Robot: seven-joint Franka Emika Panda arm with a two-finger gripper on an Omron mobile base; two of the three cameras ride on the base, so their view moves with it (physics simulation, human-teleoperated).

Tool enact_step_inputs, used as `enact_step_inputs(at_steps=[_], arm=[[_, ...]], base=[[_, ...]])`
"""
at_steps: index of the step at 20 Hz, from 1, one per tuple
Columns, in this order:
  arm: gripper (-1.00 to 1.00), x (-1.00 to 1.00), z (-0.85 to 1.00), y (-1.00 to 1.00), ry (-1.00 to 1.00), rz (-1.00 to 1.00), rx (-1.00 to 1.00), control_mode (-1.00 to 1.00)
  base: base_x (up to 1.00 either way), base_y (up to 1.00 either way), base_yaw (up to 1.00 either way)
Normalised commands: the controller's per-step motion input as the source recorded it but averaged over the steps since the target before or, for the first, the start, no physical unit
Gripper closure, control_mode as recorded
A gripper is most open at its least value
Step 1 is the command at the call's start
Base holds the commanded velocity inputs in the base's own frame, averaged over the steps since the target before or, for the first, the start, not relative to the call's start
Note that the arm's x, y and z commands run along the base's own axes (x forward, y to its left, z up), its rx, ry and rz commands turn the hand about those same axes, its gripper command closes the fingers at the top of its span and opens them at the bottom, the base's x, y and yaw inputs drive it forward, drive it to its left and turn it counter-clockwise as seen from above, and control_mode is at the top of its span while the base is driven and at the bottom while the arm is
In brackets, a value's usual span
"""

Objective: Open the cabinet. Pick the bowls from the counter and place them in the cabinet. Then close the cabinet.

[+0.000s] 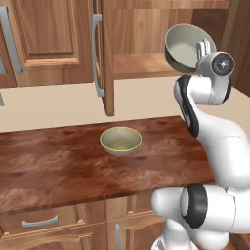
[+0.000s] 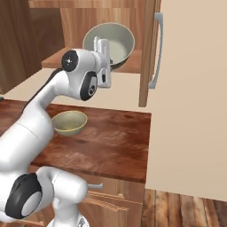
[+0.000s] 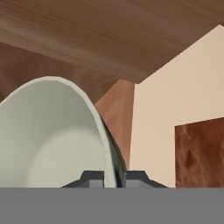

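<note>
Bowls are split between arm and counter. From the left base view, the grey-green bowl [image 1: 184, 48] hangs tilted in the gripper [image 1: 201, 49], raised level with the open cabinet [image 1: 141, 63] shelf, while the beige-olive bowl [image 1: 120, 141] sits upright near the middle of the counter [image 1: 58, 161]. From the right base view, the gripper [image 2: 101, 48] pinches the grey-green bowl's [image 2: 116, 42] rim in front of the cabinet [image 2: 133, 60] shelf; the beige-olive bowl [image 2: 69, 122] rests near the counter's [image 2: 111, 142] back edge. In the hand view, the finger tips [image 3: 94, 178] are closed on the grey-green bowl's [image 3: 48, 140] rim.
</note>
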Motion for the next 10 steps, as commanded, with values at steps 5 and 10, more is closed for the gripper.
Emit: enact_step_inputs(at_steps=[5, 10], arm=[[1.0, 0.44, 0.0, -0.05, 0.0, 0.0, 0.0, -1.0], [1.0, 0.47, 0.0, -0.05, 0.0, 0.0, 0.0, -1.0]], base=[[0.0, 0.0, 0.0], [0.0, 0.0, 0.0]])
